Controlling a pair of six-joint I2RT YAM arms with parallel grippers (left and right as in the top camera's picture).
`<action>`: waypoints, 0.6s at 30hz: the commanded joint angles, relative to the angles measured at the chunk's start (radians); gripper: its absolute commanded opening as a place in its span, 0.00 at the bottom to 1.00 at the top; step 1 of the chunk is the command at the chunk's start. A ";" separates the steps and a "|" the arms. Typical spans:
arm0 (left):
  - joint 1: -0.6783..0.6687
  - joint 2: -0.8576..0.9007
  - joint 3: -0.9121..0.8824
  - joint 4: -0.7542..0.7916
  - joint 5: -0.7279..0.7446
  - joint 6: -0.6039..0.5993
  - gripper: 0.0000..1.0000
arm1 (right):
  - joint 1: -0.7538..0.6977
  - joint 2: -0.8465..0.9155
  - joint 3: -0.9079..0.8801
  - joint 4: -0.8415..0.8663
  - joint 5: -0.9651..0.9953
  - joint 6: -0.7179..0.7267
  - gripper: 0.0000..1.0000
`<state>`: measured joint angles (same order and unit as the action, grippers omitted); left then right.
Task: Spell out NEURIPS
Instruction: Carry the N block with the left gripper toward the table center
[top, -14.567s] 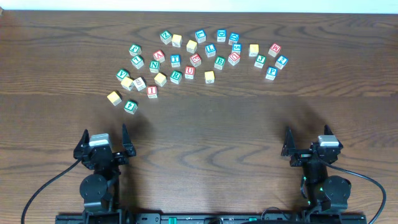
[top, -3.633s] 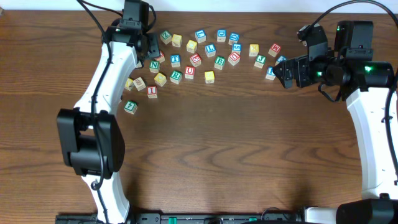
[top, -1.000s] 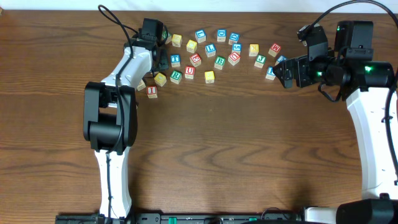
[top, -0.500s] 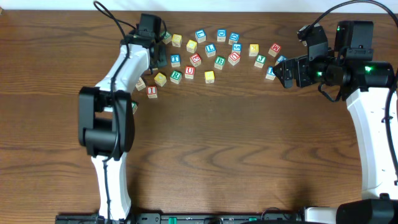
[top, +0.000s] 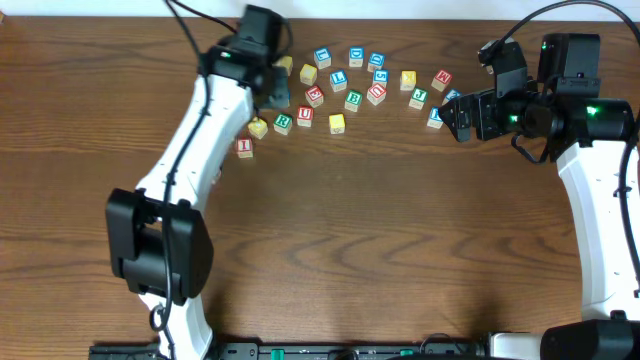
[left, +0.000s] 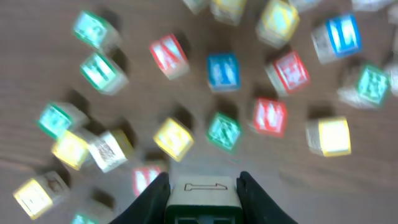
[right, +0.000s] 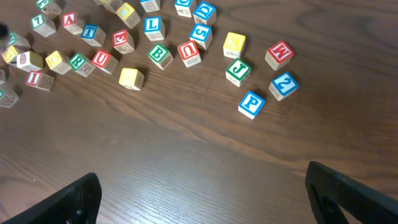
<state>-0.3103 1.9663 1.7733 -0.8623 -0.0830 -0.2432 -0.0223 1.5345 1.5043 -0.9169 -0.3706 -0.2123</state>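
Observation:
My left gripper (left: 203, 180) is shut on a pale wooden cube (left: 202, 190) with a green-edged face; its letter does not show. It hangs over the left of the cube cluster (top: 272, 92), and the wrist view is blurred. Below it lie green R (top: 283, 122), red U (top: 305, 115), red I (top: 245, 147) and red E (top: 315, 96). Blue S (right: 201, 34) sits further right. Blue P (right: 251, 104) lies at the right end, just left of my right gripper (top: 458, 116), which stands open above bare wood (right: 202, 186).
Other lettered cubes crowd the far side: blue L (right: 152, 25), green B (right: 159, 55), green J (right: 237, 71), red W (right: 278, 54), blue 2 (right: 283, 84) and a plain yellow-faced cube (top: 337, 123). The left arm (top: 190, 140) crosses the table's left half.
The left arm has swung right and farther out over the cluster, carrying the cube. The right arm has risen and reached out toward the cubes; the lying cubes have not moved.

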 joint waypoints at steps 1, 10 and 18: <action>-0.055 0.008 0.015 -0.063 0.044 -0.031 0.30 | -0.002 -0.001 0.021 0.000 -0.013 0.005 0.99; -0.163 0.050 -0.050 -0.118 0.050 -0.116 0.30 | -0.002 -0.001 0.021 0.000 -0.013 0.006 0.99; -0.211 0.067 -0.116 -0.051 0.050 -0.130 0.30 | -0.002 -0.001 0.021 0.000 -0.013 0.005 0.99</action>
<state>-0.5083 2.0251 1.6772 -0.9276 -0.0315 -0.3489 -0.0223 1.5345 1.5043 -0.9169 -0.3706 -0.2123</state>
